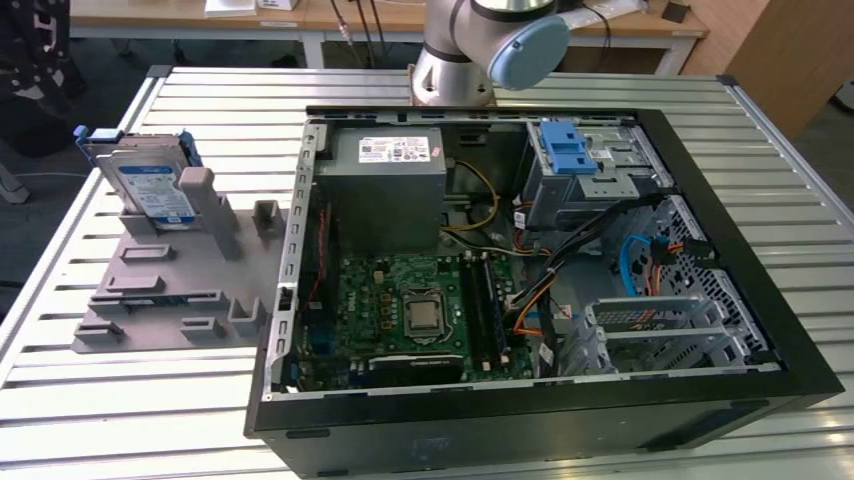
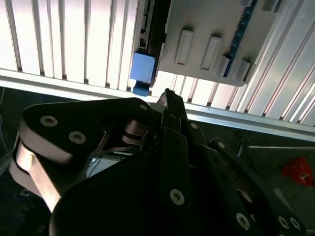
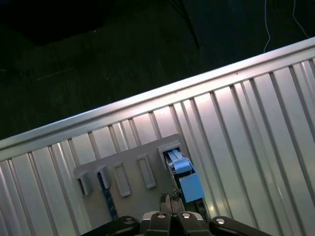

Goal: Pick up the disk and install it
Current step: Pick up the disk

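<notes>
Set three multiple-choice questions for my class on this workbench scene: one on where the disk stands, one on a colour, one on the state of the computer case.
1. Where is the disk?
A) In the grey holder, on the exterior view's left of the computer case
B) Inside the case
C) On the floor

2. What colour are the disk's rails?
A) Red
B) Blue
C) Yellow

3. The case's side is:
A) shut
B) taped over
C) open

Answers: 1 A, the disk stands upright in the holder; 2 B, blue plastic frames it; 3 C, the motherboard lies in plain sight.
</notes>
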You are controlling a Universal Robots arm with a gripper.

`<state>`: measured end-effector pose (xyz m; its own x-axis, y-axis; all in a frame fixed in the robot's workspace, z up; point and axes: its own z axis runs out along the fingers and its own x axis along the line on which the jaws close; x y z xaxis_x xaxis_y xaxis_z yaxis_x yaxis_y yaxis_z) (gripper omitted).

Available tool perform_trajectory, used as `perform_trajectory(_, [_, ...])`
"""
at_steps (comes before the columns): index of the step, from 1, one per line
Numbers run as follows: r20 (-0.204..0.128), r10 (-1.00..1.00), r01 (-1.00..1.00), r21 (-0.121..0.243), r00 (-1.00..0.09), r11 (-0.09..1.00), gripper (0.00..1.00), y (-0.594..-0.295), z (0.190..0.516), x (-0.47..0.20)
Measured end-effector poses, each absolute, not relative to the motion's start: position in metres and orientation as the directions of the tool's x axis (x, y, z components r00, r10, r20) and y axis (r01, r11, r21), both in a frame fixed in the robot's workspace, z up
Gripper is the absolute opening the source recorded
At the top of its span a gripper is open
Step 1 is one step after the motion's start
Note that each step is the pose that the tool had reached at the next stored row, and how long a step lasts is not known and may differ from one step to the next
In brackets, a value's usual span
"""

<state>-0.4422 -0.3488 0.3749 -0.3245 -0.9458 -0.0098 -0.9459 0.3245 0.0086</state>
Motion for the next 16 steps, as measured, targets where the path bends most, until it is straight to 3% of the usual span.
perform_trajectory(13, [-0.012,-0.967,-0.967,0.007,-0.255,0.255,0.11,-0.3459,0.3688,-0.4360])
perform_trajectory(15, [-0.012,-0.968,-0.969,0.007,-0.249,0.249,0.23,-0.3446,0.3683,-0.4355])
perform_trajectory(16, [-0.012,-0.969,-0.969,0.007,-0.245,0.245,0.23,-0.3439,0.3680,-0.4354])
